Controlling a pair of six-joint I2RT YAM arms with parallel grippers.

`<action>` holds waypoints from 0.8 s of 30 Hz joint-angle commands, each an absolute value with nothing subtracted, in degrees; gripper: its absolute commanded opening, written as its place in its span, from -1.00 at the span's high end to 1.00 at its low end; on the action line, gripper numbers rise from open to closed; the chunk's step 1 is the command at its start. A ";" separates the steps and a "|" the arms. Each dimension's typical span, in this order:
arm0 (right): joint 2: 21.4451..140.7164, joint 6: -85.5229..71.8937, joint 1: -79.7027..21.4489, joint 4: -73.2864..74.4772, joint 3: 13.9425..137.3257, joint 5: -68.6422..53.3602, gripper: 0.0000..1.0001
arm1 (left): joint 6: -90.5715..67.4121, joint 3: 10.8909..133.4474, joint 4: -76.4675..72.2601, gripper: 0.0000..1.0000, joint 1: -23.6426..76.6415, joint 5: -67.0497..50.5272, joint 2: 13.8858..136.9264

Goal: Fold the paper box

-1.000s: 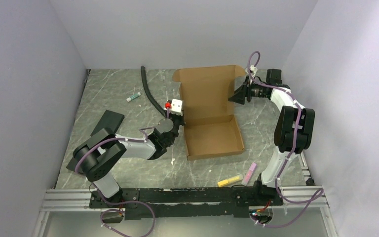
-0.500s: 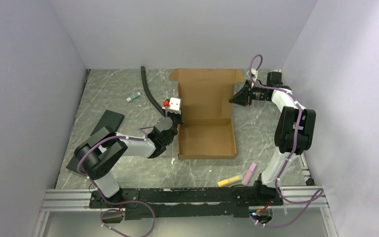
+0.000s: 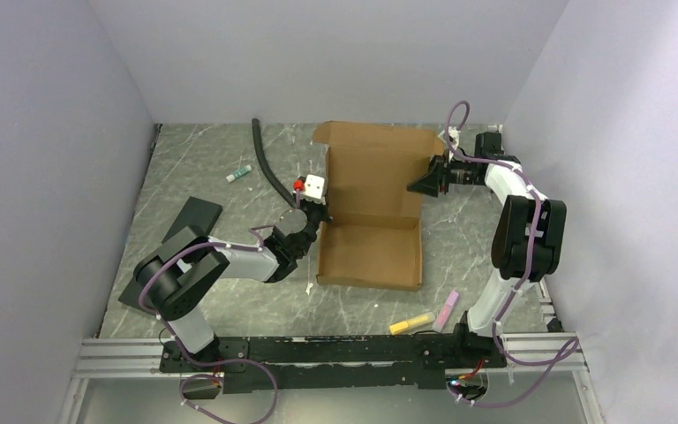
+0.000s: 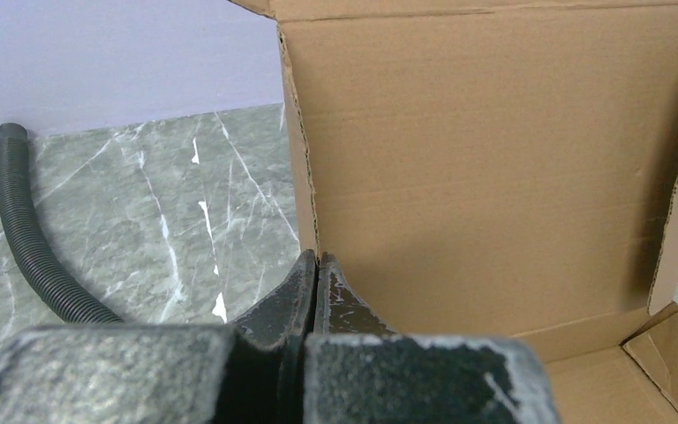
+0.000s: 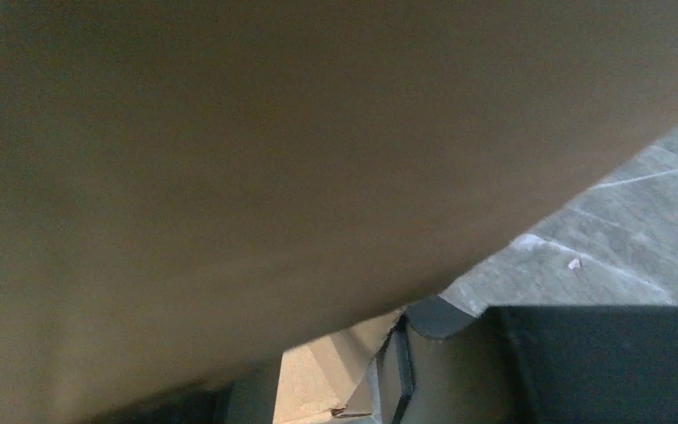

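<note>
The paper box (image 3: pixel 372 254) is brown cardboard; its shallow tray lies on the table and its lid (image 3: pixel 376 172) stands up behind it. My left gripper (image 3: pixel 314 215) is shut on the left edge of the box where lid and tray meet; the left wrist view shows its fingertips (image 4: pixel 318 265) pinching that perforated edge (image 4: pixel 300 177). My right gripper (image 3: pixel 424 183) is at the lid's right edge. In the right wrist view the cardboard (image 5: pixel 274 159) fills most of the frame. One finger (image 5: pixel 437 316) shows far off centre, so the jaws stand apart around a folded corner flap (image 5: pixel 335 375).
A black corrugated hose (image 3: pixel 267 166) lies left of the box and also shows in the left wrist view (image 4: pixel 31 247). A green-capped tube (image 3: pixel 239 174) and a black flat pad (image 3: pixel 191 221) lie at the left. Yellow (image 3: pixel 410 323) and pink (image 3: pixel 448 309) markers lie near the front.
The tray has swung left and squared up with the table edge, the lid stays raised. My left gripper stayed at the box's left edge; my right gripper stayed at the lid's right edge.
</note>
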State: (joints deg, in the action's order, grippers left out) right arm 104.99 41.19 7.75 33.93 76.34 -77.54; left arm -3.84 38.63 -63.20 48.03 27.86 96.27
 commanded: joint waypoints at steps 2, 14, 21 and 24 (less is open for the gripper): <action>103.80 47.30 6.38 38.91 78.79 -82.26 0.40 | -4.57 39.33 -68.47 1.00 48.88 22.32 96.32; 111.32 84.95 6.87 79.62 91.07 -83.24 1.00 | -6.03 39.23 -67.98 1.00 48.86 21.56 96.10; 112.68 90.67 7.82 84.98 92.63 -81.82 1.00 | -8.70 36.48 -66.26 0.50 48.22 17.99 92.86; 112.21 88.51 7.82 82.89 92.06 -80.73 1.00 | -11.53 35.10 -65.13 0.21 46.71 12.87 91.06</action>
